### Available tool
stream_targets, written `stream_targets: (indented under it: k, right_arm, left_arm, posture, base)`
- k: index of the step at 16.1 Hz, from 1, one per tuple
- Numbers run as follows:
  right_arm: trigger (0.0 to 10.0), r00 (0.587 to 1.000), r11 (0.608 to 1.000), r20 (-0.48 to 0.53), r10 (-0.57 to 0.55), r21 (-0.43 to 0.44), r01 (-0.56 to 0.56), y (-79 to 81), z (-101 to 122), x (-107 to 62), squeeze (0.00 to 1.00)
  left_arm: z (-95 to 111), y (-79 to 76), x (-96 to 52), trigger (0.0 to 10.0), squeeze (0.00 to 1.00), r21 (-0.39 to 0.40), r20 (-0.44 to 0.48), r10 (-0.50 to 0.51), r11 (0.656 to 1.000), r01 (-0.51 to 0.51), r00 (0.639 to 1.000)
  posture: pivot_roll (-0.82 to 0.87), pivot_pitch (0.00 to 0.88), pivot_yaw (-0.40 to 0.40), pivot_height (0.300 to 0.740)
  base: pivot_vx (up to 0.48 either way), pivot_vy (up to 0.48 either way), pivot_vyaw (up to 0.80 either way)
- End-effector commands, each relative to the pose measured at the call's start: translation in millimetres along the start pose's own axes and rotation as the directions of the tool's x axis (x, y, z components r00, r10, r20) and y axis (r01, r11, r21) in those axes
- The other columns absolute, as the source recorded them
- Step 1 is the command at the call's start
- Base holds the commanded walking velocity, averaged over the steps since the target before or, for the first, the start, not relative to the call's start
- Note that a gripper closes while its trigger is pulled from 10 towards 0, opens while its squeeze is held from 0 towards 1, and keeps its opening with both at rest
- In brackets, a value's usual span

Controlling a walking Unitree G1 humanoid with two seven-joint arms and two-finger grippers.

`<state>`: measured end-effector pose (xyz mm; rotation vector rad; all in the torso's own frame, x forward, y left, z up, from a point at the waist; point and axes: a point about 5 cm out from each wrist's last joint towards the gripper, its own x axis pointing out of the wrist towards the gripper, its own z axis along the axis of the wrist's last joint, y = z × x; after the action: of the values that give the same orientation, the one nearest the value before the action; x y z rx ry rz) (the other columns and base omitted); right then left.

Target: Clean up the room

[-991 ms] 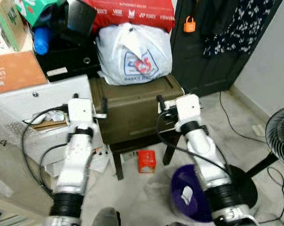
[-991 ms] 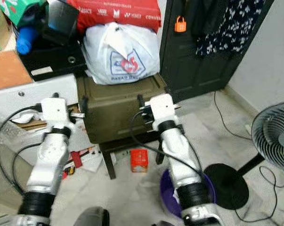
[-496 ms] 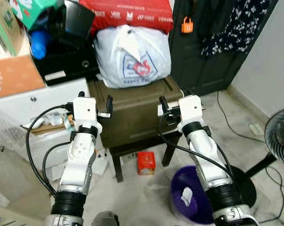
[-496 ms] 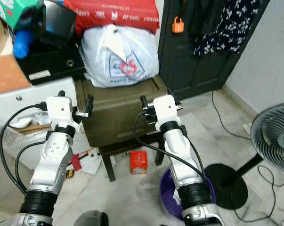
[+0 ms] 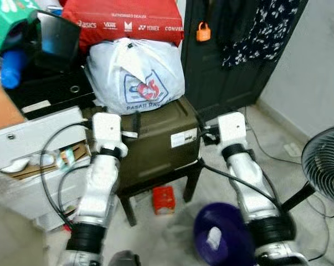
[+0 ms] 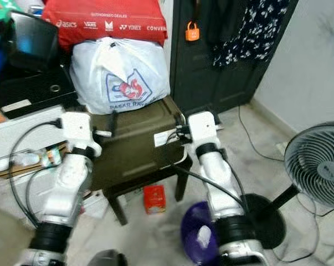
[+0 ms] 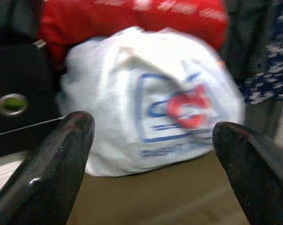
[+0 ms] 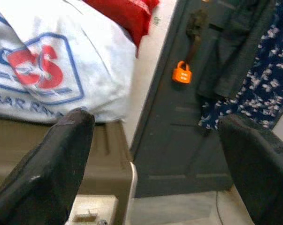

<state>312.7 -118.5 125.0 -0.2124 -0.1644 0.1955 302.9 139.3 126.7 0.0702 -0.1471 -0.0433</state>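
A white plastic bag (image 5: 134, 77) with a red and blue logo sits on an olive-green box (image 5: 161, 141), which rests on a dark stool (image 5: 191, 180). A red bag (image 5: 122, 22) lies on top of the white one. My left gripper (image 7: 153, 126) is open at the box's left front, facing the white bag (image 7: 150, 93), with nothing between its fingers. My right gripper (image 8: 155, 121) is open and empty at the box's right corner, looking past the bag (image 8: 42, 70) at a dark door (image 8: 188, 117). A small red box (image 5: 163, 199) lies on the floor under the stool.
A purple bin (image 5: 222, 235) with a white scrap in it stands on the floor by my right arm. A fan (image 5: 324, 166) is at the right, with cables on the floor. White drawers (image 5: 39, 138) and a black case (image 5: 45, 83) crowd the left. An orange padlock (image 5: 203, 32) hangs on the door.
The whole picture has shifted left as the camera moved. Both arms now reach closer to the olive box, the right one by its right corner. Both grippers stay open.
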Motion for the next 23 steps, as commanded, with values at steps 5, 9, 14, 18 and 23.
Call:
stream_targets:
  k: [5, 9, 14, 18, 23]
  right_arm:
    - [10.0, 0.999, 0.999, 0.021, 0.038, -0.014, -0.038, 5.6, 4.6, 2.0, 0.0]
    - [10.0, 0.999, 0.999, 0.022, 0.049, -0.006, -0.049, 7.2, 4.5, 2.4, 0.0]
    - [10.0, 0.998, 0.999, 0.022, 0.054, 0.0, -0.054, 6.8, 3.7, 1.8, 0.0]
    - [10.0, 0.998, 0.998, 0.023, 0.062, 0.001, -0.062, 7.2, 3.5, 1.6, 0.0]
    - [10.0, 0.998, 0.999, 0.022, 0.054, 0.003, -0.054, 6.3, 3.8, 2.4, 0.0]
  left_arm:
    - [-2.3, 5.1, -0.1, 10.0, 0.0, 0.011, -0.017, 0.036, 0.999, -0.036, 0.999]
    - [-2.2, 6.2, -0.1, 10.0, 0.0, 0.019, -0.016, 0.044, 0.999, -0.043, 0.999]
    - [-3.1, 4.9, 0.1, 10.0, 0.0, 0.026, -0.017, 0.041, 0.999, -0.041, 0.999]
    - [-3.8, 4.7, 0.1, 10.0, 0.0, 0.026, -0.018, 0.042, 0.999, -0.041, 0.999]
    - [-2.0, 8.9, 4.4, 10.0, 0.0, 0.021, -0.002, 0.051, 0.999, -0.051, 0.999]
  posture:
    - [0.02, 0.0, -0.021, 0.74]
    - [0.03, 0.0, -0.021, 0.74]
    - [0.03, 0.0, -0.022, 0.74]
    - [0.03, 0.0, -0.024, 0.74]
    - [0.02, 0.0, -0.023, 0.74]
  base:
    - [0.0, 0.0, 0.24]
    - [0.0, 0.0, 0.8]
    - [0.0, 0.0, 0.8]
    - [0.0, 0.0, 0.8]
    - [0.0, 0.0, 0.64]
